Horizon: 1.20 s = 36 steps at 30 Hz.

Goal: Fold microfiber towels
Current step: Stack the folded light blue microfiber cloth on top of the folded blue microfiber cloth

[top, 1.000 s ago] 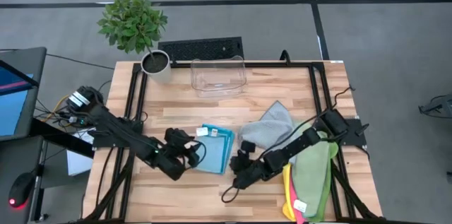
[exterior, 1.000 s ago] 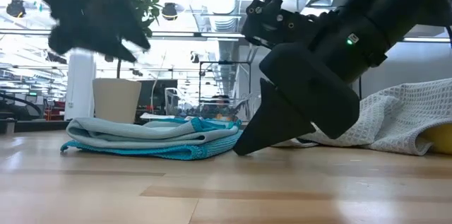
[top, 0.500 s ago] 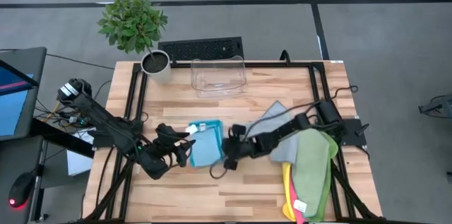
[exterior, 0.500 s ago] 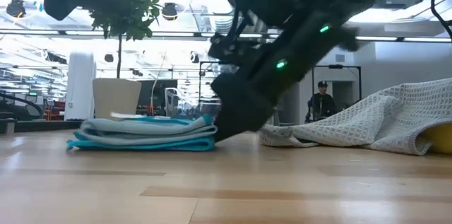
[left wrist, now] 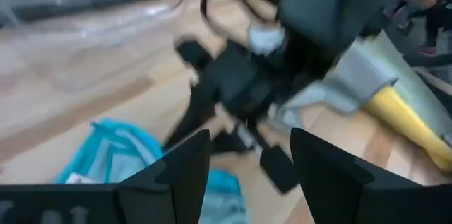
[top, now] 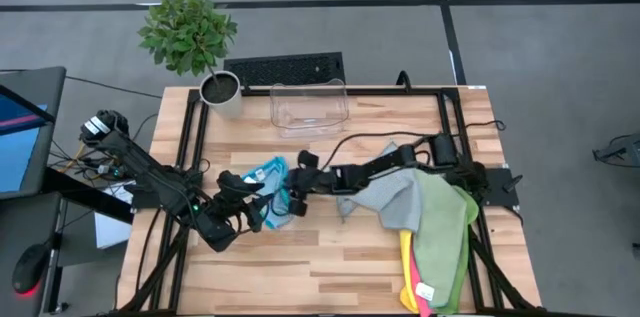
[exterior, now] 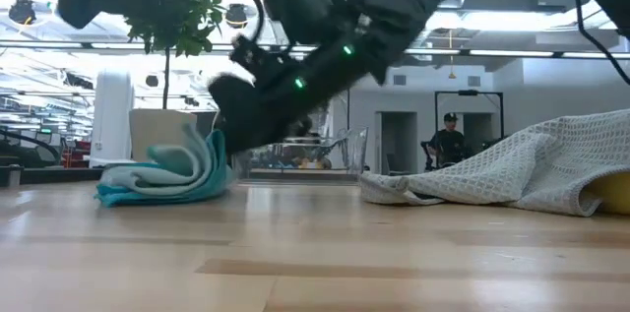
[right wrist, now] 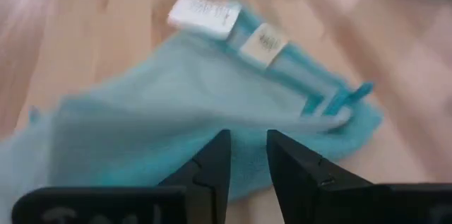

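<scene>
Left of the high view's centre, the left gripper (top: 252,212) is hovering with its fingers apart, holding nothing, above the teal towel stack (top: 274,197) at centre. From the right, the right gripper (top: 297,195), fingers narrowly parted and empty, is nudging it; pushing should stay low and square so the layers keep aligned.

Teal and light blue towels (top: 272,172) with white tags (right wrist: 205,13); grey waffle-textured towel (top: 385,200); green towel (top: 440,232); pale wood bench (top: 330,267); black arms.
</scene>
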### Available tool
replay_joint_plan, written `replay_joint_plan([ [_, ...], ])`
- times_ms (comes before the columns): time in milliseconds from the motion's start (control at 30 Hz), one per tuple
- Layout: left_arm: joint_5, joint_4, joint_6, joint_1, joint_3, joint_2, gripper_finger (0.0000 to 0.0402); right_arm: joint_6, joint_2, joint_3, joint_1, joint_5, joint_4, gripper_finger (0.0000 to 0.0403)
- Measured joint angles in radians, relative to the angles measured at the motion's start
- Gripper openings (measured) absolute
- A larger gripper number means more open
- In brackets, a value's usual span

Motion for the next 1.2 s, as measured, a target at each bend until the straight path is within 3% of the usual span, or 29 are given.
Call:
replay_joint_plan([
  [133, 0.083, -0.054, -0.069, -0.004, 0.0, -0.004, 0.0186, -0.025, -0.104, 0.017, -0.003, 0.033, -0.152, 0.0118],
  [300, 0.127, -0.039, -0.13, -0.013, -0.014, 0.034, 0.0178, -0.012, -0.246, 0.01, 0.005, 0.134, -0.485, 0.0118],
  [433, 0.127, 0.093, -0.15, -0.04, -0.035, 0.161, 0.0165, 0.019, -0.34, 0.01, 0.057, 0.197, -0.71, 0.0118],
  [600, 0.153, 0.275, -0.163, -0.072, -0.026, 0.379, 0.0128, 0.098, -0.433, 0.007, 0.143, 0.359, -0.954, 0.0118],
  [733, 0.168, 0.252, -0.158, -0.053, 0.033, 0.52, 0.0079, 0.169, -0.493, -0.002, 0.203, 0.427, -1.014, 0.0118],
  [900, 0.255, 0.154, -0.161, -0.009, 0.075, 0.609, 0.0013, 0.234, -0.538, -0.04, 0.25, 0.463, -1.029, 0.0118],
  [1033, 0.286, 0.083, -0.169, 0.005, 0.079, 0.625, 0.0006, 0.264, -0.541, -0.041, 0.272, 0.483, -1.057, 0.0118],
  [1200, 0.294, -0.134, -0.296, 0.008, 0.076, 0.621, 0.0004, 0.267, -0.534, -0.042, 0.293, 0.502, -1.065, 0.0118],
])
